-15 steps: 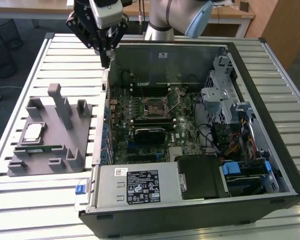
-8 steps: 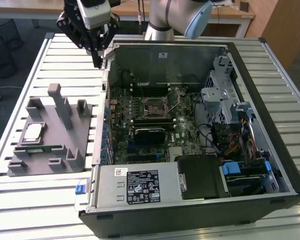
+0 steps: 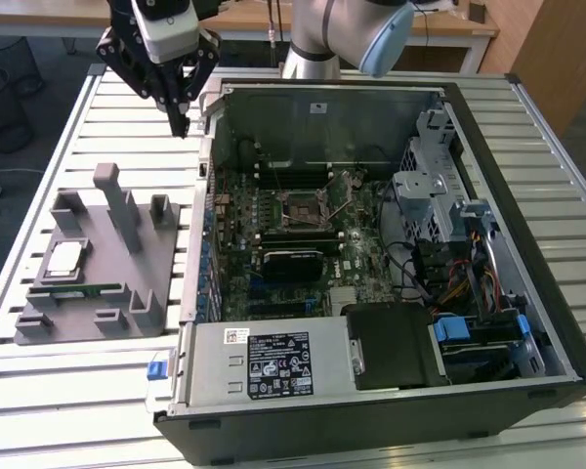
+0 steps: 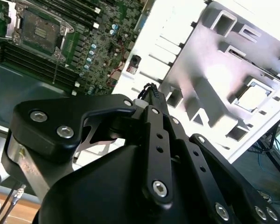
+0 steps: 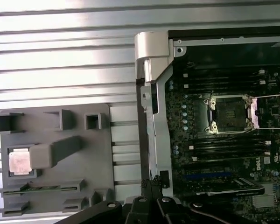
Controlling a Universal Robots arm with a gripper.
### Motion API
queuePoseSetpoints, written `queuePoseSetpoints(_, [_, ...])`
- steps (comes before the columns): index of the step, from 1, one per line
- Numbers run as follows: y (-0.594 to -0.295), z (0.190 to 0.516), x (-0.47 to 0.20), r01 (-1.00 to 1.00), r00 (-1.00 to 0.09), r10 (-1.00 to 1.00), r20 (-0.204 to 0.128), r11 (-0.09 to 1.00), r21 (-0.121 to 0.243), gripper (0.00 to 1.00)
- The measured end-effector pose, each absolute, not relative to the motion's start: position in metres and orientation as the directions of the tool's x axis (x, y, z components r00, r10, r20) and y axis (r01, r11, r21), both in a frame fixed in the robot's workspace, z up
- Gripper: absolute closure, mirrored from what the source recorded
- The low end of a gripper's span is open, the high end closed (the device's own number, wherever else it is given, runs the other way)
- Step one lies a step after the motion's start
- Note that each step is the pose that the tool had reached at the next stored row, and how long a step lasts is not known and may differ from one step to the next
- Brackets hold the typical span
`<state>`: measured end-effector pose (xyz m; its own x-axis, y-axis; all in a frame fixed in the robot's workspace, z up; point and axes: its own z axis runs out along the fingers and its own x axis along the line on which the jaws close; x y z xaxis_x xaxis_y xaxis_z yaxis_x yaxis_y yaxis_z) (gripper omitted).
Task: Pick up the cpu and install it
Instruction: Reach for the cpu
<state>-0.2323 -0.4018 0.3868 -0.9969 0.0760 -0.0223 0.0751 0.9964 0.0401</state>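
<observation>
The gripper [image 3: 182, 123] hangs from the arm [image 3: 313, 39] with its black links pointing down at the table [image 3: 78, 391]. Its fingers [image 4: 154, 116] are drawn together to a narrow tip and nothing is between them. In the second wrist view the tip [image 5: 153, 185] sits over the pale slats, in the strip between the grey tray [image 3: 127, 244] and the near wall of the open computer case [image 3: 322, 107]. It is close to that wall's corner and touches neither. The wrist is tilted a little, so the fingers lean toward the case.

The cpu [image 3: 63, 259] is well apart from the fingertips, on the tray's side away from the case. It lies flat in a square pocket. It is a small square chip with a dull silvery top and a pale rim [image 5: 19, 162]. A thick grey post of the tray stands just beside it. A thin green memory stick [image 3: 83, 289] lies in a slot next to the pocket, farther from the fingers.

On the fingers' other side, inside the case, the square socket [image 3: 308, 207] on the green board has its frame raised.
</observation>
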Motion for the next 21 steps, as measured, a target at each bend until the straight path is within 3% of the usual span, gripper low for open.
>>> queuePoseSetpoints(21, [-0.407, 0.379, -0.316, 0.075, -0.997, 0.076, -0.021, 0.996, 0.039, 0.89])
